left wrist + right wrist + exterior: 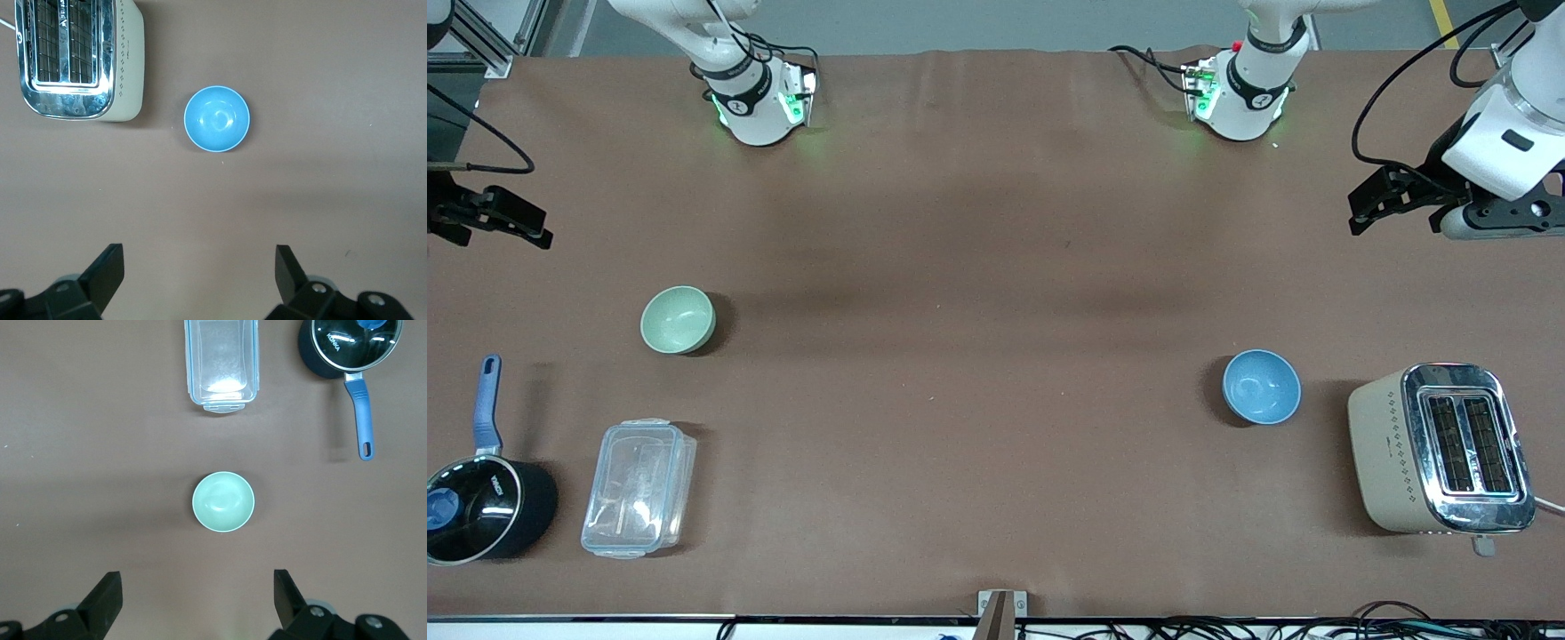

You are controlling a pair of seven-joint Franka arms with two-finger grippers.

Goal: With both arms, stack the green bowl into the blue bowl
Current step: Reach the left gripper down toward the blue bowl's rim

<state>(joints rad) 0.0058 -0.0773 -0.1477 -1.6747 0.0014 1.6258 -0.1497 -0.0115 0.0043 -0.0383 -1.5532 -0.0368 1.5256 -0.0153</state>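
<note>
A robotics lab: two white arms (747, 98) bolted to a brown-covered table (996, 267), loose cables (1316, 629) along its edge, metal framing (480, 40) beside it

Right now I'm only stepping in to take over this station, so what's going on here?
Nothing is being handled yet. The green bowl sits upright toward the right arm's end of the table, the blue bowl toward the left arm's end beside the toaster; they stand well apart, not stacked. The right gripper hangs open over bare table by the green bowl. The left gripper hangs open by the blue bowl. A clear plastic container and a black saucepan lie untouched.
</note>
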